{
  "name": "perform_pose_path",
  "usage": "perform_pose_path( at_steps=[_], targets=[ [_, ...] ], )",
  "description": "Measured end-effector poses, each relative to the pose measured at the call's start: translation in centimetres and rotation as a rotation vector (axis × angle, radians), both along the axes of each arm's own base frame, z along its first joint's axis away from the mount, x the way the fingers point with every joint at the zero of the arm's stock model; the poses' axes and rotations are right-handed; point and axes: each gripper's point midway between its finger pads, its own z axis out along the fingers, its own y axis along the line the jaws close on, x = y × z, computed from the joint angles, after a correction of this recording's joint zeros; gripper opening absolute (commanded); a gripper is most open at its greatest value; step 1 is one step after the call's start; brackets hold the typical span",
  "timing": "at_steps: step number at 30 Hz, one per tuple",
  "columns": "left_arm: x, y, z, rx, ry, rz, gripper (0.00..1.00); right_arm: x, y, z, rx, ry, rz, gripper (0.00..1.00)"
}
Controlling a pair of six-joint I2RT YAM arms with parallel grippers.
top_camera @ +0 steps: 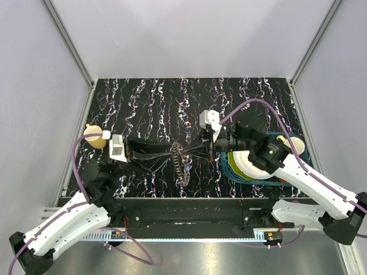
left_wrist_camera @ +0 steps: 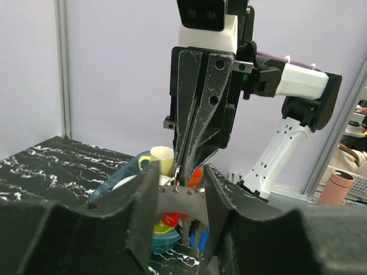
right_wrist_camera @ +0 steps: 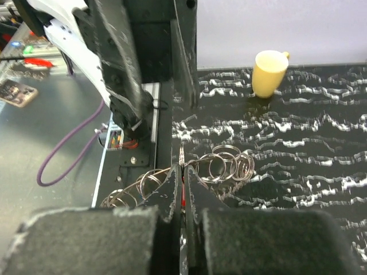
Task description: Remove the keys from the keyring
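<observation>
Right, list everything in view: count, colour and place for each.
keyring: one, silvery-brown cluster of rings, middle of the mat, between the two pincers.
keys: two, one red head and one blue, below the ring in the left wrist view.
cups: two, pale yellow, one at the mat's left edge, one at the right by the plates.
plates: one stack, count unclear, white over yellow, green and blue rims, right side, partly under the right arm.
mat: one, black with white marbling, covering the table.
left pincer: one, black, jaws apart at the keyring.
right pincer: one, black, shut on a ring of the keyring.
</observation>
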Motion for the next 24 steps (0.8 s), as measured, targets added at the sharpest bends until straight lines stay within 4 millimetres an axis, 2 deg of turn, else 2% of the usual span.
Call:
perform_pose_path(
  at_steps=[3,11,15,19,24],
  targets=[
    [0.3,0.8,-0.4,0.030,0.002,0.058,0.51,0.6,-0.4,-0.4,-0.075,0.011,-0.034,0.00],
    [1.0,1.6,-0.4,0.201,0.004,0.143,0.52,1.2,-0.9,0.4,-0.293,0.099,-0.042,0.00],
    [0.7,1.1,-0.4,0.269,0.021,0.104,0.52,1.1,-1.0,-1.5,-0.428,0.175,-0.015,0.00],
    [0.5,0.0,-1.9,0.367,0.085,0.030,0.52,0.3,-1.8,-3.8,-0.555,0.263,0.017,0.00],
    [-0.1,-1.0,-4.6,0.474,0.174,-0.069,0.44,-0.7,-2.5,-3.7,-0.588,0.292,0.055,0.00]
  ],
)
